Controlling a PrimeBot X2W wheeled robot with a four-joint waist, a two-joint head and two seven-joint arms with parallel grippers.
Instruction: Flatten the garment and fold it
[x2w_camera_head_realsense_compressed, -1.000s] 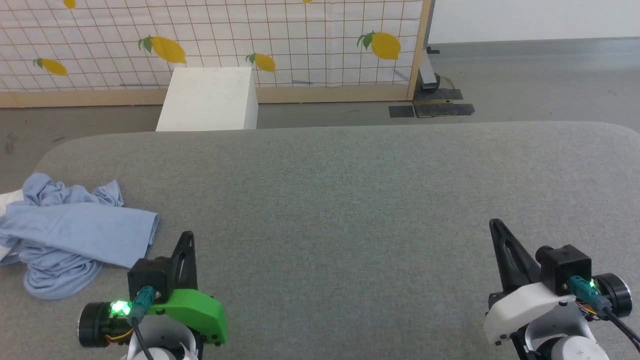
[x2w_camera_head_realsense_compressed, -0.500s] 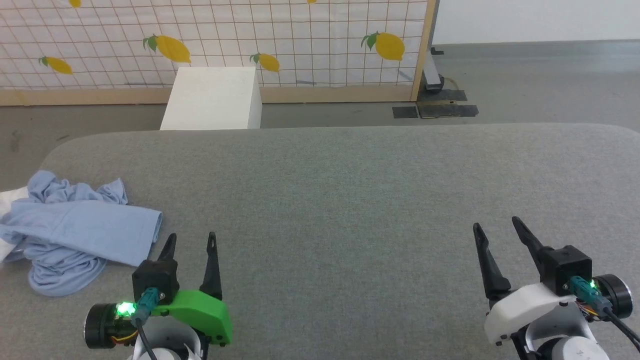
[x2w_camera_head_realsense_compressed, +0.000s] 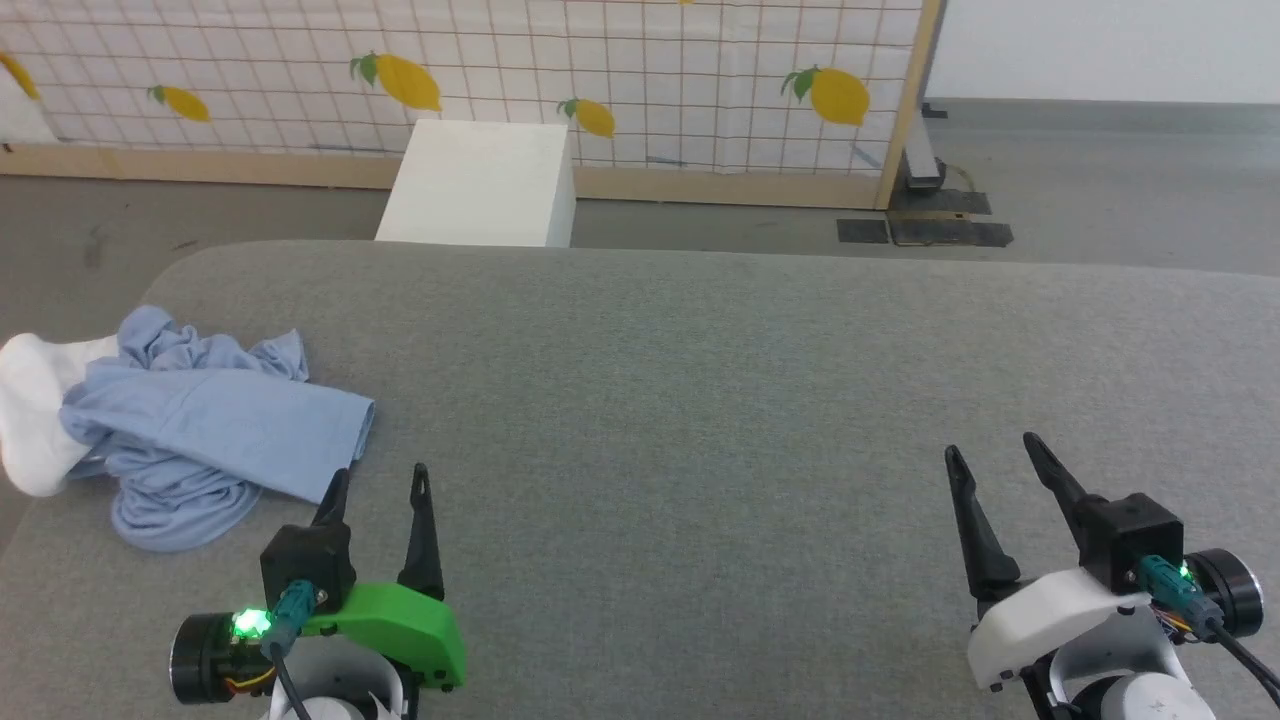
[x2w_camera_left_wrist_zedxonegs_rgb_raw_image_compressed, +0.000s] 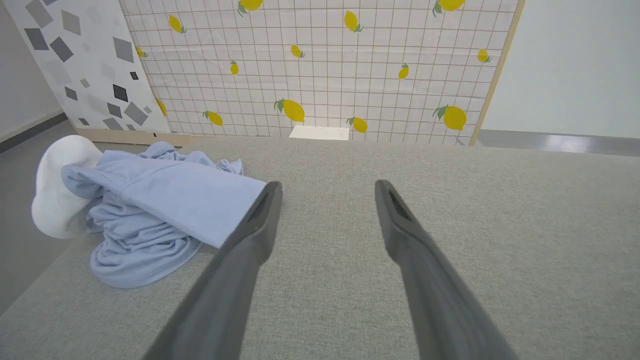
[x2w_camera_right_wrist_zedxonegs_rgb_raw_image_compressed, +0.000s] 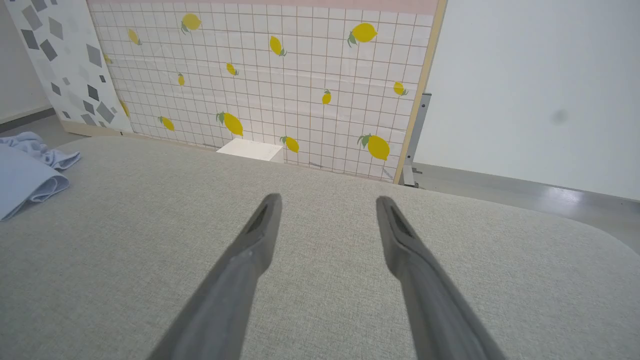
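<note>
The garment (x2w_camera_head_realsense_compressed: 215, 430) lies in a crumpled heap near the left edge of the worktop (x2w_camera_head_realsense_compressed: 700, 400), toward its far left corner. One smooth flap lies over bunched folds, and its white end (x2w_camera_head_realsense_compressed: 35, 420) appears to spill past the left edge. From the left wrist view that white end (x2w_camera_left_wrist_zedxonegs_rgb_raw_image_compressed: 60, 190) seems to hang out over the floor (x2w_camera_left_wrist_zedxonegs_rgb_raw_image_compressed: 20, 165). Nothing is flattened yet, so the task looks to be at its very beginning.

The left gripper (x2w_camera_head_realsense_compressed: 380, 472) sits by the near edge with its two fingers spread apart and nothing between them. Its left fingertip only lines up with the nearest corner of the blue flap (x2w_camera_left_wrist_zedxonegs_rgb_raw_image_compressed: 165, 200) in the head view; it is up in the air, clear of the cloth. Probably it is held there, open, because the cloth is on that side and is the natural first thing to take.

The right gripper (x2w_camera_head_realsense_compressed: 990, 446) is likewise spread wide and empty, near the near right corner, well apart from the garment (x2w_camera_right_wrist_zedxonegs_rgb_raw_image_compressed: 25, 180). It most likely waits there until a second hold is needed. The bare middle of the worktop gives room to spread the shirt.

Beyond the far edge a white box (x2w_camera_head_realsense_compressed: 480, 185) stands on the floor before a screen (x2w_camera_head_realsense_compressed: 600, 80) printed with a grid and lemons.

No brand, label or writing can be read on the garment, the grippers or the screen.
</note>
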